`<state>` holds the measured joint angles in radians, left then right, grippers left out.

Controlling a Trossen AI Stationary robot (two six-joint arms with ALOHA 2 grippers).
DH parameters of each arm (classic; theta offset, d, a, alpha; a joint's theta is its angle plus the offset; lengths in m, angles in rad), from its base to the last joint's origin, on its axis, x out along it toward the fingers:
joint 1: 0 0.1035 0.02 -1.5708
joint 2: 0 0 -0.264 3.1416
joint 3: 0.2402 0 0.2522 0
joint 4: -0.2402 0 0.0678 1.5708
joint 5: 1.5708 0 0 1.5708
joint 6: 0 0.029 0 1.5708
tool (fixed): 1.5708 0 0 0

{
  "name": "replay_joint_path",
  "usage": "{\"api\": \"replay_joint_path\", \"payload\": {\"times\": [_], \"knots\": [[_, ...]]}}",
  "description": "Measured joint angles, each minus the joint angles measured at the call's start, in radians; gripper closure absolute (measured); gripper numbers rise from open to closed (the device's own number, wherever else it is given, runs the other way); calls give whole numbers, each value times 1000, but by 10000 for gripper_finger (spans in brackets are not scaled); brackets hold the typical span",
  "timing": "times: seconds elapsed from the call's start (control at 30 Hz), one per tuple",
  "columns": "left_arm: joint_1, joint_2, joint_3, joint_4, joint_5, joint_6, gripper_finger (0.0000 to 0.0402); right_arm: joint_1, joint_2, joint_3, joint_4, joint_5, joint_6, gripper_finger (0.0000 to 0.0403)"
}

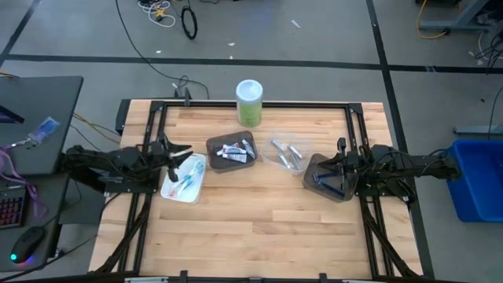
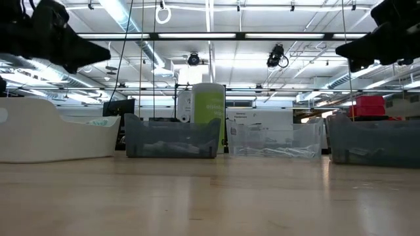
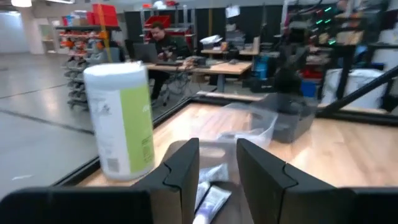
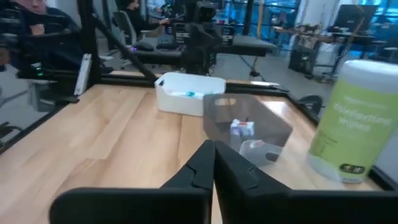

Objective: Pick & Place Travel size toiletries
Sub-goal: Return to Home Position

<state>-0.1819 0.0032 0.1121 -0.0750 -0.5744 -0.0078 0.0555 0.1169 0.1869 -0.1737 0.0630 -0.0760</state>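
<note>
Small white tubes (image 1: 234, 152) lie in the middle dark tray (image 1: 214, 145). Blue-white toothbrushes (image 1: 185, 178) rest in the white tray (image 1: 170, 191). Silvery packets (image 1: 286, 151) sit in the clear tray (image 1: 272, 161), and dark-and-blue items (image 1: 324, 179) in the right dark tray (image 1: 311, 170). My left gripper (image 1: 179, 154) (image 3: 217, 167) is open and raised over the white tray's far end, with tubes (image 3: 210, 200) showing beyond its fingers. My right gripper (image 1: 339, 163) (image 4: 214, 167) is shut, holds nothing, and hangs above the right dark tray.
A tall green canister with a white lid (image 1: 249, 102) (image 3: 121, 121) stands at the table's far edge behind the trays. The four trays (image 2: 172, 137) sit in a row across the table's middle. Bare wood (image 1: 251, 236) fills the near half. People sit at desks beyond the table.
</note>
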Motion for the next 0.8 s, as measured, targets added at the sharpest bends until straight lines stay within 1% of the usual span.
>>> {"api": "replay_joint_path", "payload": {"times": [0.1,0.2,0.3,0.4,0.5,0.57,0.63,0.7,0.8], "knots": [[0,0,-49,31,-43,1,285,0,-27,-27,-3,-16,1,397],[0,1,-73,77,-59,-3,285,0,-45,-31,0,-25,1,398],[0,10,-90,129,-36,29,285,0,-48,-31,1,-73,0,398],[0,9,-100,154,-3,50,285,0,-48,-32,-3,-75,9,399],[0,17,-100,152,62,54,285,0,-48,-46,1,-102,18,399],[0,15,-100,149,149,86,285,0,-48,-75,30,-146,12,399],[0,16,-101,145,236,124,285,1,-48,-116,97,-153,9,399],[0,16,-101,142,275,154,285,-2,-48,-155,157,-123,1,398],[1,16,-101,140,278,159,285,-5,-43,-177,182,-60,-11,396]]}}
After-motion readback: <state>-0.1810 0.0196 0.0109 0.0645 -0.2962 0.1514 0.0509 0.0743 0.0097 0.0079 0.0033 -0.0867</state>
